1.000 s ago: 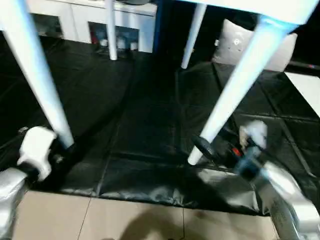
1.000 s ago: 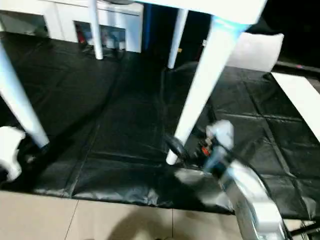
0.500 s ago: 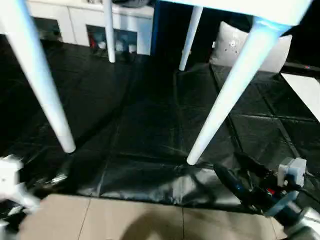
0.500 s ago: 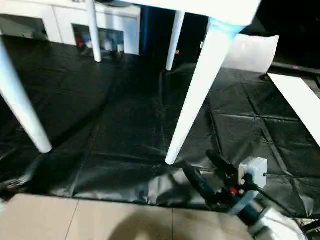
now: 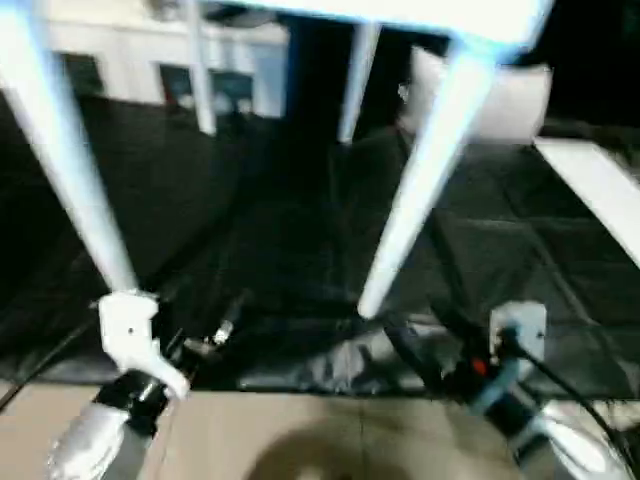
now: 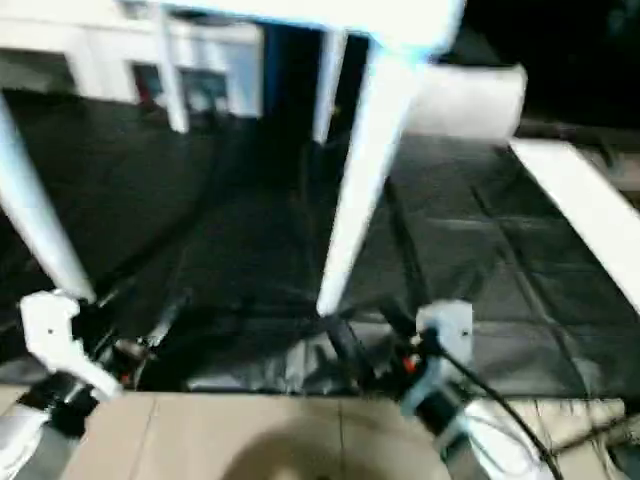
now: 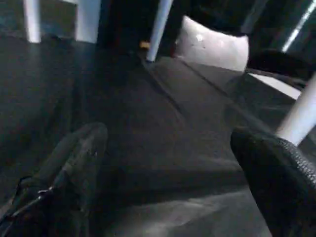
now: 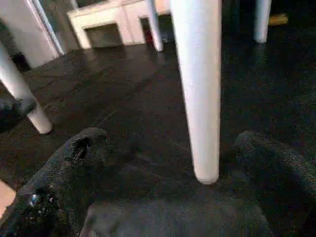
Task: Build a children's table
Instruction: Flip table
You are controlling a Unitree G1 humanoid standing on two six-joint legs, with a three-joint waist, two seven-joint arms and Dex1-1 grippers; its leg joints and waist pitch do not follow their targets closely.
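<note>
Both arms have moved in toward the legs since a second ago: the left gripper [image 5: 195, 345] now sits just beside the near-left leg [image 5: 70, 170], the right gripper [image 5: 430, 345] just short of the near-right leg [image 8: 197, 84], jaws on both spread wide and empty. White children's table [image 5: 400, 15] stands upright on the black floor mat [image 5: 280, 240], all four legs down.
</note>
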